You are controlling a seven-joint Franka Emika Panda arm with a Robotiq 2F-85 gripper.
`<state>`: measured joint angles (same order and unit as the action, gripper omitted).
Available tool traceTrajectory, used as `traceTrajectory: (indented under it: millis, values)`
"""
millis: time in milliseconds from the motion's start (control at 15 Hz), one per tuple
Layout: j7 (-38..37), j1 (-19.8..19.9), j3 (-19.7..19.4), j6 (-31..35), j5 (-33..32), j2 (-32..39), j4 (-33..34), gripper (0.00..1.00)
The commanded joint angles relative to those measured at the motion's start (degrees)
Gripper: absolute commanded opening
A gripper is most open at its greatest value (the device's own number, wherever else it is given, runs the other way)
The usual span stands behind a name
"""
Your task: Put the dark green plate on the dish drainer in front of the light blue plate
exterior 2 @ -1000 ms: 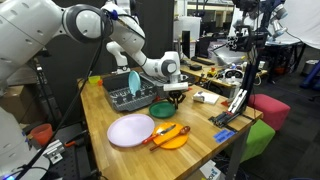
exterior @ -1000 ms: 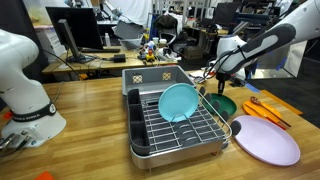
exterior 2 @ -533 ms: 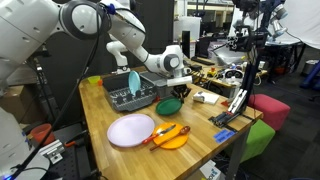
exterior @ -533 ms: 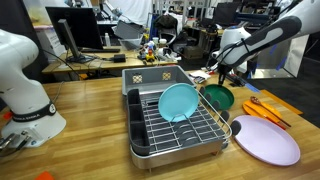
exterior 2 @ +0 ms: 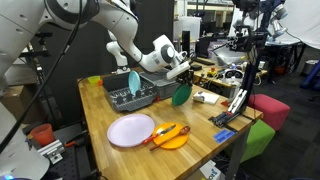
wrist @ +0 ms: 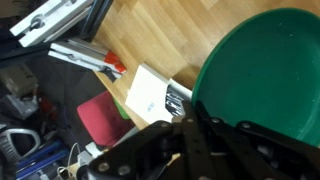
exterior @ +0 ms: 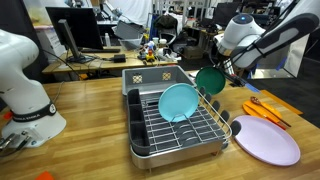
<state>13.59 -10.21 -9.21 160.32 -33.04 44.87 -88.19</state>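
My gripper is shut on the rim of the dark green plate and holds it tilted in the air, above the table beside the dish drainer. It also shows in the air in an exterior view. In the wrist view the dark green plate fills the right side, with the closed jaws clamped on its edge. The light blue plate stands leaning in the dish drainer, also seen in an exterior view.
A large pale lavender plate lies on the table next to the drainer. An orange plate with utensils lies beyond it. A white robot base stands at the table's other end. A white box lies on the table.
The gripper has lifted the dark green plate off the table, raised it higher and tipped it from flat to nearly upright.
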Motion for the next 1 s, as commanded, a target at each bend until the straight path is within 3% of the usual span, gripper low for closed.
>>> traceTrajectory:
  millis: [0,267,467,667,933]
  values:
    - [-15.51,-8.7,-12.67,9.94,-9.86,-0.38,-4.36,0.01]
    - [-29.28,-17.66,-25.26,17.29,-15.13,0.91,-7.11,0.01]
    - [-32.28,-20.55,-28.75,19.76,-14.83,-0.07,-10.09,0.01]
    - [-31.68,-20.62,-28.43,20.38,-14.24,-1.36,-12.36,0.01]
    - [-27.84,-16.33,-23.09,22.13,-14.01,-5.14,-16.02,0.01]
